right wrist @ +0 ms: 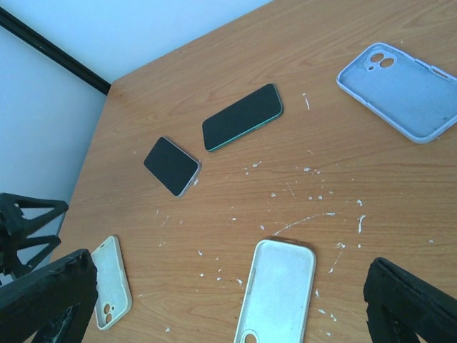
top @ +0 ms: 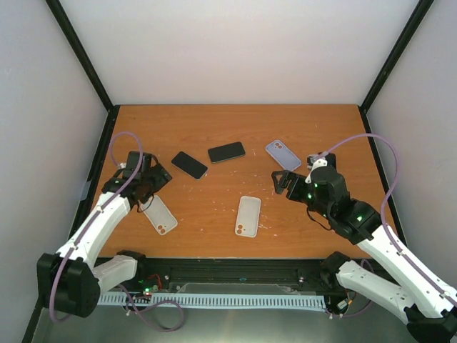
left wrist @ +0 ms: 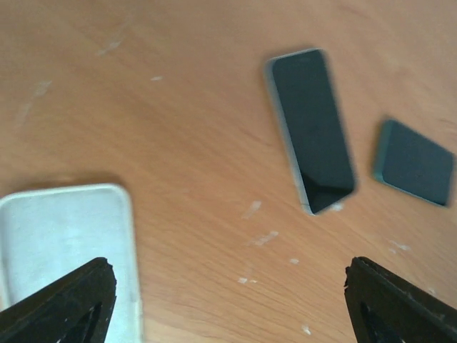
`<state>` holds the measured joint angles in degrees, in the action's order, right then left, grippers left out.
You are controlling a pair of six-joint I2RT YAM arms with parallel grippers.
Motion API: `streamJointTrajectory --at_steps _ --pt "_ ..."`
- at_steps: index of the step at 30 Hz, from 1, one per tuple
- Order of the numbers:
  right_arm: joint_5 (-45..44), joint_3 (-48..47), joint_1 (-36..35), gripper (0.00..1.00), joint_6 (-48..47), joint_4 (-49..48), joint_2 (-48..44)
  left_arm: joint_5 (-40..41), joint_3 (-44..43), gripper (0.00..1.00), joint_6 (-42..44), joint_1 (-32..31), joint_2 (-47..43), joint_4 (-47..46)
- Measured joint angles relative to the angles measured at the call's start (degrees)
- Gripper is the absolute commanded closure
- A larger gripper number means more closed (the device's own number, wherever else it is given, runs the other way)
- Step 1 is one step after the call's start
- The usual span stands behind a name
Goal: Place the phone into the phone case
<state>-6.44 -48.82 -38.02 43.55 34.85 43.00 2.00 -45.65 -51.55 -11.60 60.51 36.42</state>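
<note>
Two black phones lie on the table: a grey-edged one and a green-edged one. Three empty cases lie open side up: a pale one at the left, a white one in the middle and a light blue one at the right. My left gripper is open and empty, over the left case's end, short of the grey-edged phone. My right gripper is open and empty, above the table near the white case.
The wooden table carries white scuff marks around the middle. Black frame posts and white walls close in the left, right and back sides.
</note>
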Motion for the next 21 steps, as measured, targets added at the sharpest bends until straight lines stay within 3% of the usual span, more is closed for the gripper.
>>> streamJointTrajectory --at_steps 3,10,21 --pt "0.0 0.5 0.0 0.0 0.5 0.1 0.1 2.9 1.6 0.23 -4.1 1.0 1.8 1.6" --pt "0.9 0.5 0.0 0.0 0.3 0.0 2.9 6.2 6.8 0.23 -10.5 5.3 3.4 3.0" --pt "4.4 0.5 0.0 0.02 -2.2 -0.8 9.1 7.3 11.5 0.25 -14.8 5.7 6.1 2.6"
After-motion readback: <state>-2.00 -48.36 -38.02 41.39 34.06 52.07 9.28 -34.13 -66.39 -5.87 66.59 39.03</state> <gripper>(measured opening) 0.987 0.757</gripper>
